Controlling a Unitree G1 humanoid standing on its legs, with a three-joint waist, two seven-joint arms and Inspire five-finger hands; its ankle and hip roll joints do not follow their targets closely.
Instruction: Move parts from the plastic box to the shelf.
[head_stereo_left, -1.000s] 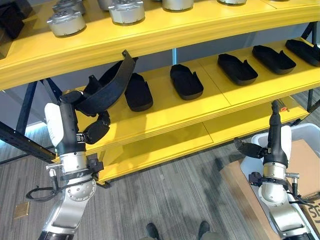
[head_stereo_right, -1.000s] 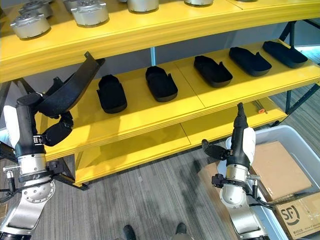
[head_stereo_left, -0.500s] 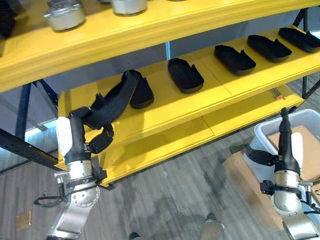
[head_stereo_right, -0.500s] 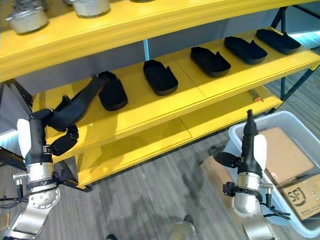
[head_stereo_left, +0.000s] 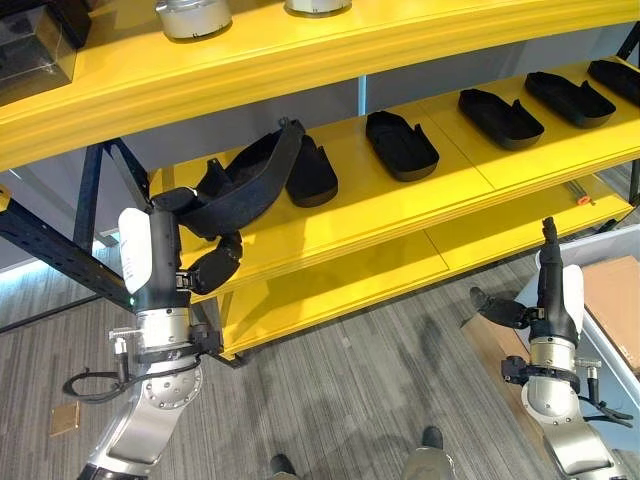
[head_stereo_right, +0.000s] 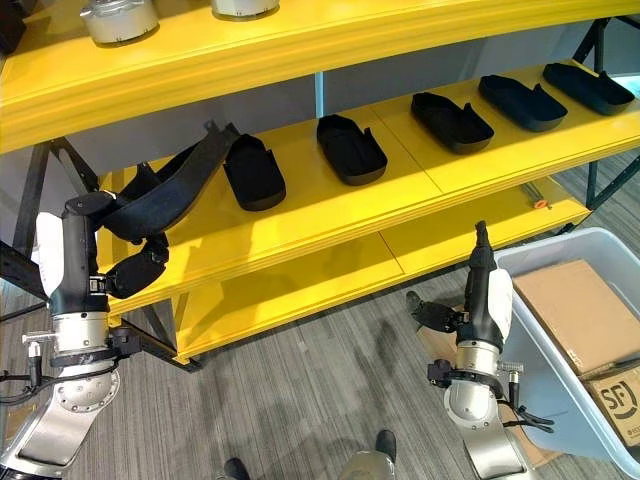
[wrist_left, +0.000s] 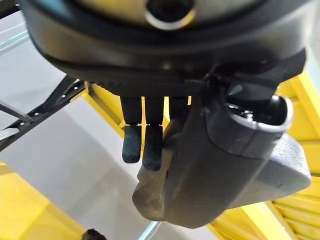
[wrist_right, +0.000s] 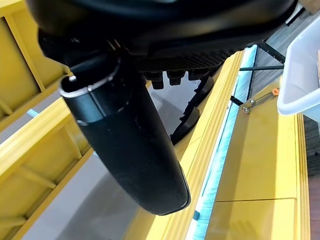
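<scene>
We've got the left hand (head_stereo_left: 205, 262) curled round a black part (head_stereo_left: 245, 185) tilted over the middle shelf (head_stereo_left: 400, 215), so we level it, set it flat left of its neighbour (head_stereo_left: 312, 175), while the right hand (head_stereo_left: 520, 305) idles straight-fingered, empty, near the plastic box (head_stereo_right: 560, 340).

Grey wood-grain plank floor (head_stereo_left: 350, 400) below the yellow shelving unit (head_stereo_left: 330, 60). Behind that unit, a plain grey wall (head_stereo_left: 180, 140). At the unit's left end, a black diagonal steel brace (head_stereo_left: 50, 255) and dark uprights. Low beside that end, a pale strip of light (head_stereo_left: 100, 240) near the floor. Even, soft lighting across the unit.
</scene>
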